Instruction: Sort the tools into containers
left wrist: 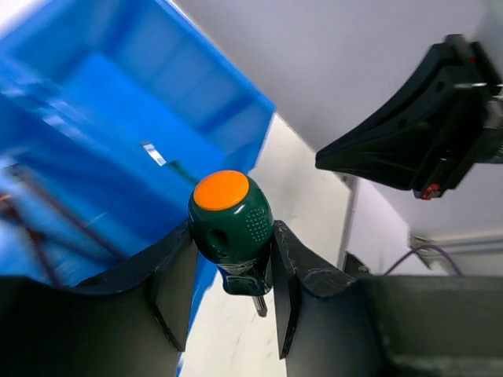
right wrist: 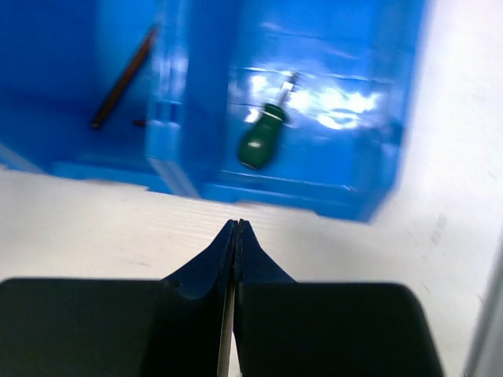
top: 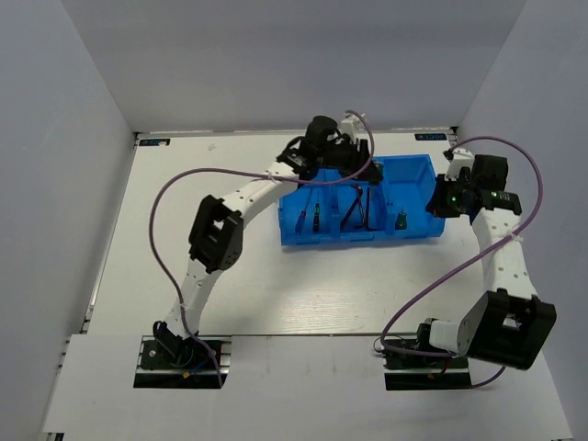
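My left gripper [left wrist: 233, 236] is shut on a stubby green-handled screwdriver [left wrist: 230, 224] with an orange cap, its shaft pointing down. In the top view this gripper [top: 371, 172] hangs at the far rim of the long blue bin [top: 418, 234], by the right compartment. A second green screwdriver [right wrist: 263, 137] lies in the right compartment [top: 401, 219]. Three dark hex keys [top: 358, 209] lie in the middle one. Two thin screwdrivers [top: 309, 218] lie in the left one. My right gripper [right wrist: 236, 225] is shut and empty, over the table just beside the bin's right end [top: 448, 197].
White table [top: 230, 276] with grey walls on three sides. Purple cables [top: 165, 197] loop from both arms above the table. The right arm's black wrist [left wrist: 424, 118] shows close by in the left wrist view.
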You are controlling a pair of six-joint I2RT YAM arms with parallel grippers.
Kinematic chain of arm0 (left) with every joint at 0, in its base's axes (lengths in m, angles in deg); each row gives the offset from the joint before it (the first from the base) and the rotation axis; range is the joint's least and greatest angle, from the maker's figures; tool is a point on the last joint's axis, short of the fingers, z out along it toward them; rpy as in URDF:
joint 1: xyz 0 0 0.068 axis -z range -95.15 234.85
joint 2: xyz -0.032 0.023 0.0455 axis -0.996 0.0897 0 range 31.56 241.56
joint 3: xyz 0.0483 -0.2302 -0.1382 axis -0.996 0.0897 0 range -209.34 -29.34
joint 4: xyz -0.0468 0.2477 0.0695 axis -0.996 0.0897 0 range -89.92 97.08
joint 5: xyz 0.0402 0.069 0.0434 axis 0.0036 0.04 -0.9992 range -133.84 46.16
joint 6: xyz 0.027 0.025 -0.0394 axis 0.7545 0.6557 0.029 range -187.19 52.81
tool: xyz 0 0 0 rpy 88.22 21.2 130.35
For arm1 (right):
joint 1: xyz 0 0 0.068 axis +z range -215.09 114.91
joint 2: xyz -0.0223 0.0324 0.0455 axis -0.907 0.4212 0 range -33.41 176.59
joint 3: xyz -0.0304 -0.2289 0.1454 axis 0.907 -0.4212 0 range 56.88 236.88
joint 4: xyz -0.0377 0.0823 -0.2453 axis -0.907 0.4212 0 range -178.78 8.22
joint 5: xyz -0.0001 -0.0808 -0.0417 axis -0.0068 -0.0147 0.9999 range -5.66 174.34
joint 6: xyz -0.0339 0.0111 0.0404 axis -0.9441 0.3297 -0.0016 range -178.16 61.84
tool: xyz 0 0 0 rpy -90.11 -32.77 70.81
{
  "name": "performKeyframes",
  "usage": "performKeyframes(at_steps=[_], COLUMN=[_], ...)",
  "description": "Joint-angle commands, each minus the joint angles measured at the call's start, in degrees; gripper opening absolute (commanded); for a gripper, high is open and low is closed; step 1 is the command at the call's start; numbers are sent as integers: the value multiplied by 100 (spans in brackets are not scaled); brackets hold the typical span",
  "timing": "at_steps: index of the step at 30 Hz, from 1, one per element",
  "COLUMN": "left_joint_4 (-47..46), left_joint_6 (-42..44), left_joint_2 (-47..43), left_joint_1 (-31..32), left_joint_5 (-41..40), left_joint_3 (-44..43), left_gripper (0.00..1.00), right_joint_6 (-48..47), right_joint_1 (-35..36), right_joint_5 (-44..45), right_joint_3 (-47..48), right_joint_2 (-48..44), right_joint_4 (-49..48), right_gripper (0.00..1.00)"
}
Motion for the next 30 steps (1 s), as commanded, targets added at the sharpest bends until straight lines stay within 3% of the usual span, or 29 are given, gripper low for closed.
performKeyframes(at_steps=[1,7,12,13,15,21,25,30], left_joint_4=[-1163,-2545,-2690,-2584,-2312,-1329,-1072,-870], left_joint_6=[-739,-2074,-2323,-2323,-2174,-1927,-1708,-1655], left_joint_2=[385,1237,1457,1458,1519,1704,1704,1862], left_joint_1=[208,402,525,586,639,692,692,692], left_joint_5=[791,1116,950,854,520,-586,-1228,-1379], left_joint_3=[-520,-1163,-1163,-1215,-1216,-1628,-1734,-1945], left_gripper=[0,0,1,8,9,28,34,52], right_joint_6=[296,428,499,525,560,639,683,709], right_joint_1=[-158,-377,-483,-492,-518,-571,-597,-606], right_joint_5=[781,650,492,483,387,184,44,-44], right_joint_3=[-321,-594,-648,-648,-656,-692,-674,-657], right_joint_2=[-414,-695,-731,-722,-748,-757,-766,-749], right_joint_4=[-502,-467,-458,-449,-458,-440,-397,-353], right_gripper=[0,0,0,0,0,1,2,2])
